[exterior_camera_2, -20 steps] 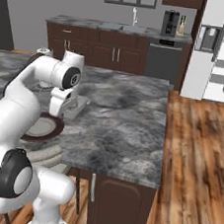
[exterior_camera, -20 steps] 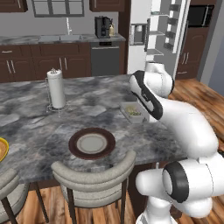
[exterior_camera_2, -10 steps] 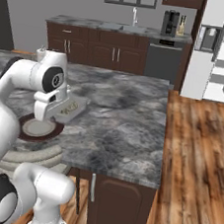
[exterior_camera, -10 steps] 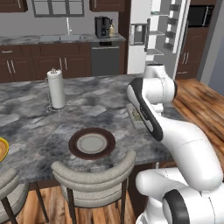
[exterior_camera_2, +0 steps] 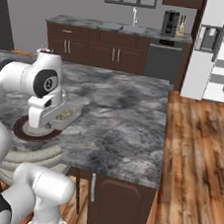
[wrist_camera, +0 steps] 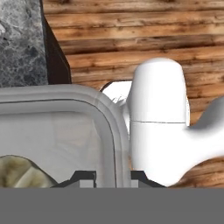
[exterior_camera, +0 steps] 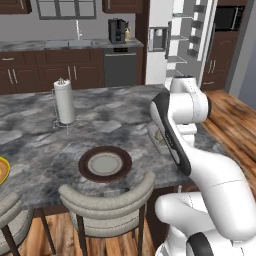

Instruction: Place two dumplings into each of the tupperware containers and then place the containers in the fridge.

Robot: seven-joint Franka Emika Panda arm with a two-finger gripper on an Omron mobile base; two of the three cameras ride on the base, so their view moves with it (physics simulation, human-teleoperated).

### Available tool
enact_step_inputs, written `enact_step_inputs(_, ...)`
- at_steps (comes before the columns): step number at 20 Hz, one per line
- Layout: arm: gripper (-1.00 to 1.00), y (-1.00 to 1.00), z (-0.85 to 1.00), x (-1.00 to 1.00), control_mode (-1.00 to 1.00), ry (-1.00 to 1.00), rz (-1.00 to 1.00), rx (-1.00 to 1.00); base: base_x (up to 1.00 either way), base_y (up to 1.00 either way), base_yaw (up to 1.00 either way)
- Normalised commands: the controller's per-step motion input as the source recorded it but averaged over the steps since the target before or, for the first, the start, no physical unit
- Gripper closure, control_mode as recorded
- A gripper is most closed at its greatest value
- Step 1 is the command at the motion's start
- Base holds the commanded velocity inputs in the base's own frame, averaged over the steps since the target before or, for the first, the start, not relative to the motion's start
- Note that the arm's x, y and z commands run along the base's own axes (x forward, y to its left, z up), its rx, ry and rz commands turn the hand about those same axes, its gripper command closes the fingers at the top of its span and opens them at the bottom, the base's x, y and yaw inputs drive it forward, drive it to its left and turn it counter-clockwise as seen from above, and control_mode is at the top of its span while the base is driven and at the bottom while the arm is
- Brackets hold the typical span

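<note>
1 container [wrist_camera: 65, 131], the clear greyish one, fills the lower left of the hand view, its rounded wall running down between the 2 dark tips of the hand [wrist_camera: 105, 177] at the bottom middle. The tips sit either side of that wall, so I judge the hand clamped on the rim, though contact itself is cut off by the frame edge. 1 dumpling [wrist_camera: 22, 173] lies inside, at the lower left corner.

In the right base view the container [exterior_camera_2: 66, 114] shows at centre left, partly behind the white wrist; whether it rests on the counter [exterior_camera_2: 118, 119] or is just lifted, I cannot tell. The fridge [exterior_camera_2: 219, 47] stands open at the upper right, well apart from it.

Risks: a grip on 1 thin rim lets the container tilt, and a dumpling could slide out. A wide swing toward the fridge could worsen that, or clip the counter edge.

Hidden: the 2nd dumpling here, the teal container and the remaining dumplings. In the left base view the arm covers most of the container [exterior_camera: 161, 137].
</note>
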Motion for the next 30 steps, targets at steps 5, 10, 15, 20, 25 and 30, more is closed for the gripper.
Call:
enact_step_inputs(5, 1.0, 0.05, 0.01, -0.07, -1.0, 0.0, 0.02, 0.0, 0.0, 0.0, 0.0)
enact_step_inputs(10, 1.0, 0.0, 0.0, 0.0, -1.0, 0.0, 0.0, 0.0, 0.0, 0.0, 0.0)
enact_step_inputs(15, 1.0, 0.09, 0.0, -0.03, -1.0, 0.0, 0.0, 0.0, 0.0, 0.0, 0.0)
enact_step_inputs(20, 1.0, 0.0, 0.0, -0.04, 1.0, -0.02, 0.0, 0.0, -0.03, 0.0, 0.0)
enact_step_inputs(25, 1.0, 0.0, 0.0, 0.0, 1.0, 0.0, 0.0, 0.0, -0.58, -0.8, -0.04)
enact_step_inputs(30, 1.0, 0.0, 0.0, 0.0, 1.0, 0.0, 0.0, 0.0, -0.39, -1.0, -0.08)
